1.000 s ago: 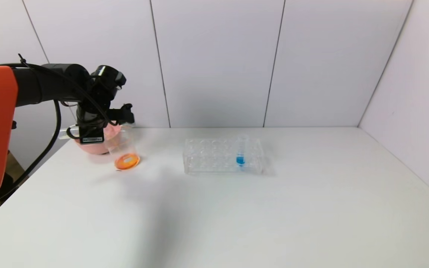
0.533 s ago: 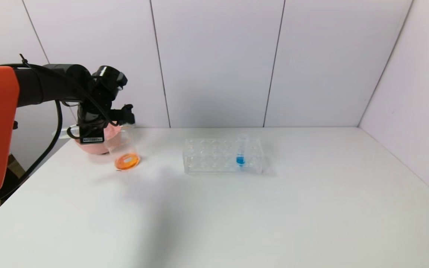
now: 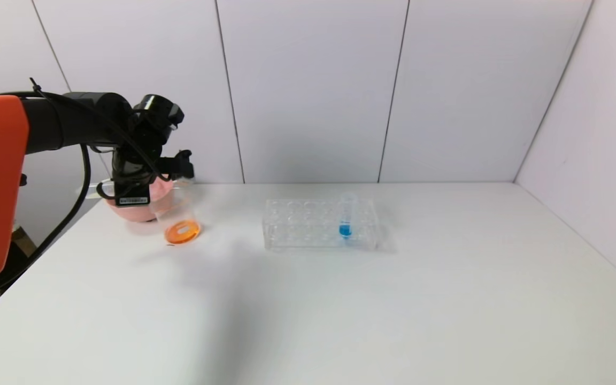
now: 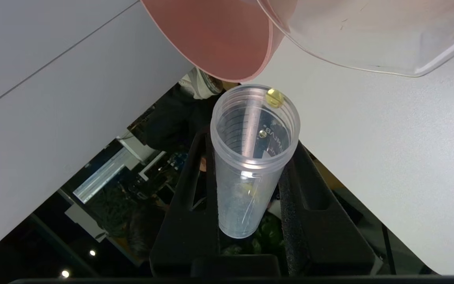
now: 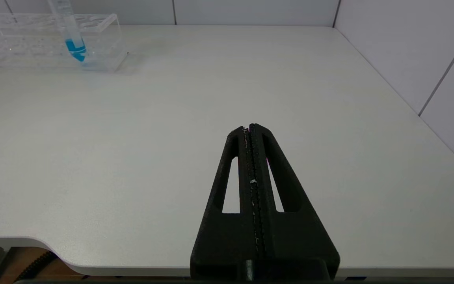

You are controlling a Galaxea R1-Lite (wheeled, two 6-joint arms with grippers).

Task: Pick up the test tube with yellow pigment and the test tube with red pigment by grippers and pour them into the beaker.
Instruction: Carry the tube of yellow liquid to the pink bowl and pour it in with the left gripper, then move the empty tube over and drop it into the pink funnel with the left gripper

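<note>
The left gripper (image 4: 250,185) is clamped on the test tube with yellow pigment (image 4: 250,157), held tipped above the beaker (image 3: 178,216) near the counter's (image 3: 340,299) far left corner, just in front of the pink bowl (image 3: 131,208); orange liquid already lies in the beaker's bottom. The tube looks nearly drained, with one yellow drop clinging at its rim, though the head view shows the tube poorly. To finish the pour well, keep the mouth over the beaker's opening, hold the tilt until that drop falls, and avoid knocking the rim. The right gripper (image 5: 250,128) is pressed together, empty, parked near the counter's front edge; the rack (image 3: 318,224) holds only a blue tube (image 3: 345,216).
</note>
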